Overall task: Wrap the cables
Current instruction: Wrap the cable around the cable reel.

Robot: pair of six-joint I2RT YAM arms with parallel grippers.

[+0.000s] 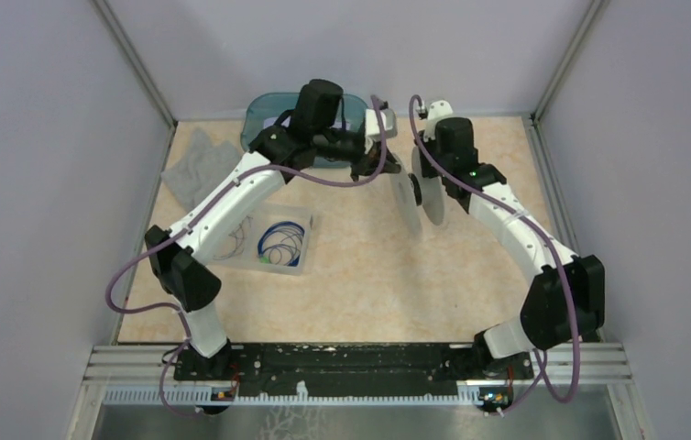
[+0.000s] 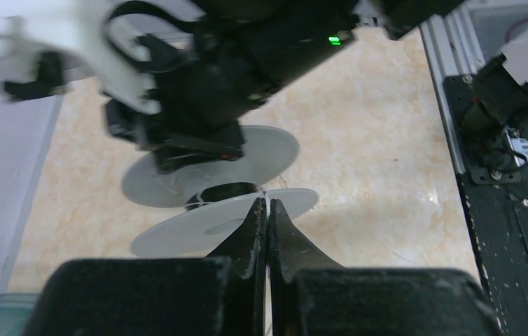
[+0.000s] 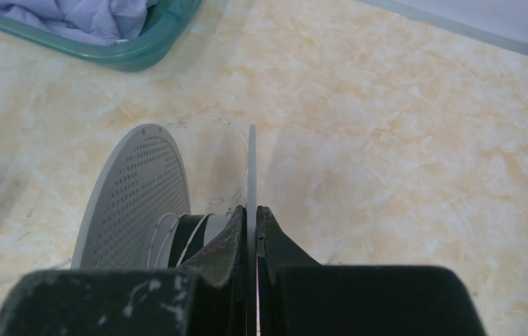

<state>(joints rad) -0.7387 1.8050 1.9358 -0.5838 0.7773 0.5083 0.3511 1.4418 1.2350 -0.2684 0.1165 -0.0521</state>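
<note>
A white spool with two round flanges and a black core hangs above the table point(image 1: 422, 194). My right gripper point(image 1: 426, 176) is shut on the edge of one flange point(image 3: 252, 168). The other flange is perforated point(image 3: 135, 192). A few turns of the whitish cable point(image 3: 177, 238) lie on the core. My left gripper point(image 2: 267, 203) is shut on the thin whitish cable point(image 2: 266, 197) just beside the spool point(image 2: 212, 161). In the top view the left gripper point(image 1: 362, 170) sits left of the spool. Blue cables point(image 1: 279, 241) lie coiled in a clear tray point(image 1: 298, 266).
A teal bin point(image 1: 264, 108) with cloth inside stands at the back, under the left arm. A grey cloth point(image 1: 191, 165) lies at the back left. A loose loop of whitish cable point(image 3: 230, 129) trails beyond the spool. Walls close in on three sides.
</note>
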